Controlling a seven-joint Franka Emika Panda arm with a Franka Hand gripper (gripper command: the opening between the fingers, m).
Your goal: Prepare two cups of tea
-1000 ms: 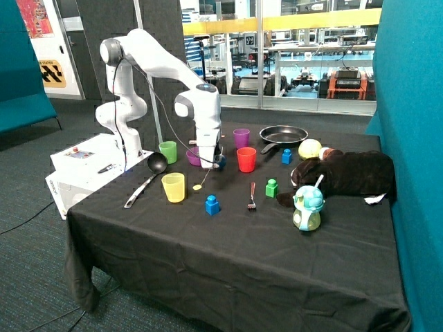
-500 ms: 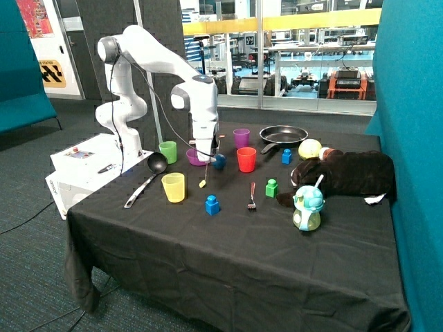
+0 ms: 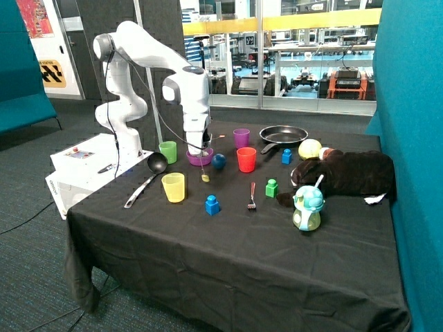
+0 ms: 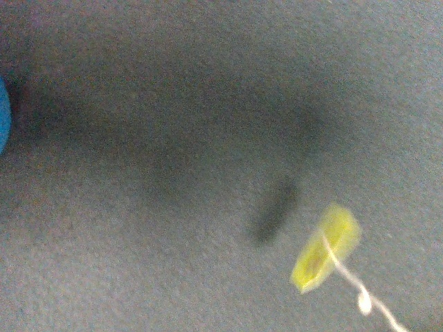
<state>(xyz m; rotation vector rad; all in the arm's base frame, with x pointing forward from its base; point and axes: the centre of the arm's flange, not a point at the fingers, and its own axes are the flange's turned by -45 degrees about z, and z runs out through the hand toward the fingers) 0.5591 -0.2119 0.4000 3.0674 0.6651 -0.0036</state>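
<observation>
A small yellowish tea bag (image 3: 205,178) hangs on a thin white string under my gripper (image 3: 200,151), just above the black cloth. It hangs between the yellow cup (image 3: 173,187) and the blue ball (image 3: 219,161). The gripper holds the string and stands in front of the purple bowl (image 3: 194,158). In the wrist view the tea bag (image 4: 325,249) dangles tilted over the cloth, with its shadow beside it. A red cup (image 3: 246,159), a green cup (image 3: 167,151) and a purple cup (image 3: 241,137) stand around.
A black ladle (image 3: 147,178) lies beside the yellow cup. A frying pan (image 3: 282,134), a yellow ball (image 3: 309,148), a dark plush toy (image 3: 346,173), a toy teapot (image 3: 307,207), a fork (image 3: 252,196), blue bricks (image 3: 212,205) and a green brick (image 3: 271,187) share the table.
The arm swung from the red cup's side toward the green cup and rose a little. The tea bag rose with it, and the blue ball came into view.
</observation>
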